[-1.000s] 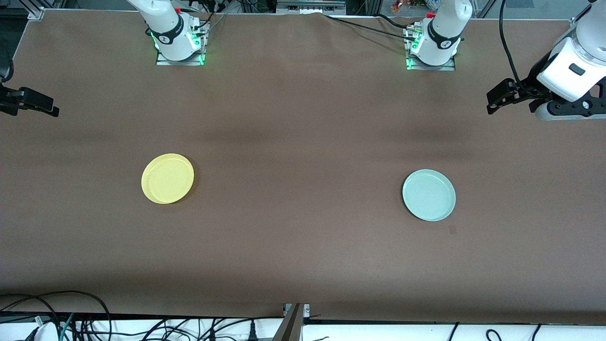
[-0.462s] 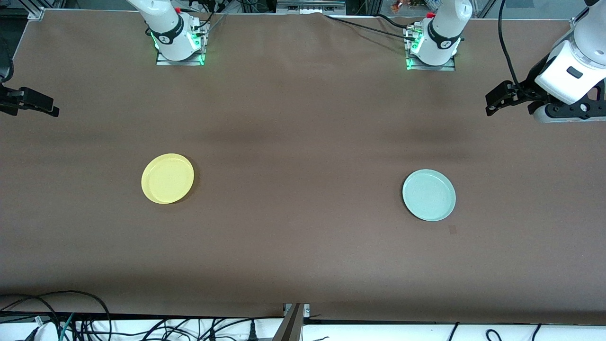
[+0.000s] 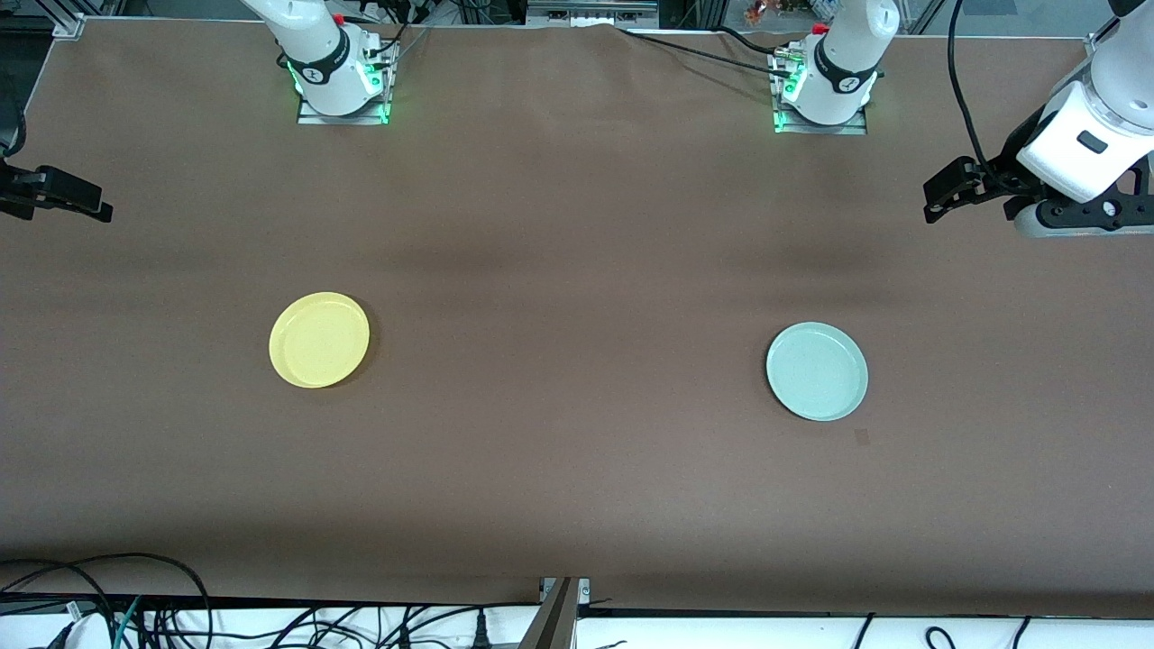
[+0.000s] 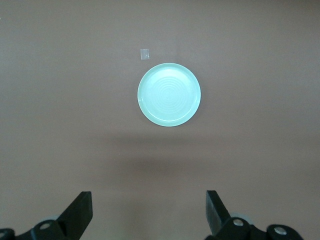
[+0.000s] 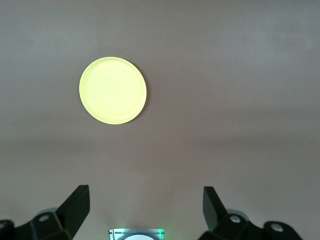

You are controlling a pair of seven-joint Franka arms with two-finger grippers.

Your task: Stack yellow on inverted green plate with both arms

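Observation:
The yellow plate [image 3: 319,340] lies flat, open side up, on the brown table toward the right arm's end; it also shows in the right wrist view [image 5: 113,90]. The pale green plate [image 3: 817,371] lies flat toward the left arm's end, with faint rings on its face in the left wrist view [image 4: 169,94]. My left gripper [image 3: 934,200] hangs over bare table at the left arm's end, apart from the green plate; it is open and empty [image 4: 149,214]. My right gripper [image 3: 97,209] hangs over the table's edge at the right arm's end, open and empty [image 5: 146,209].
The two arm bases [image 3: 343,86] [image 3: 822,95] stand along the table's edge farthest from the front camera. A small dark patch [image 3: 862,437] marks the cloth just nearer the camera than the green plate. Cables lie below the table's near edge [image 3: 135,613].
The left arm's wrist has shifted slightly, and its gripper has barely moved. The right arm and both plates have not moved.

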